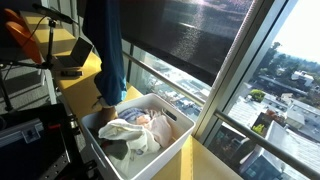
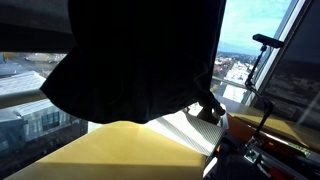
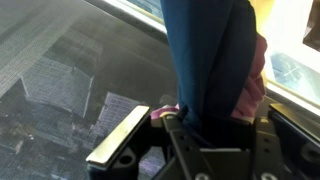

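One dark blue garment point(image 1: 112, 50) hangs from the gripper point(image 3: 200, 118), jaws pinched tight on its fabric, with the hem by the far left corner of the white laundry basket point(image 1: 172, 145). It looks like a lift-out step; the next move calls for more height to clear the rim.

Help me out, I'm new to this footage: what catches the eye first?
A dark blue cloth hangs from the shut gripper over the rim of a white basket of laundry on the yellow table. Behind it, a tall window looks out over a sunlit city.
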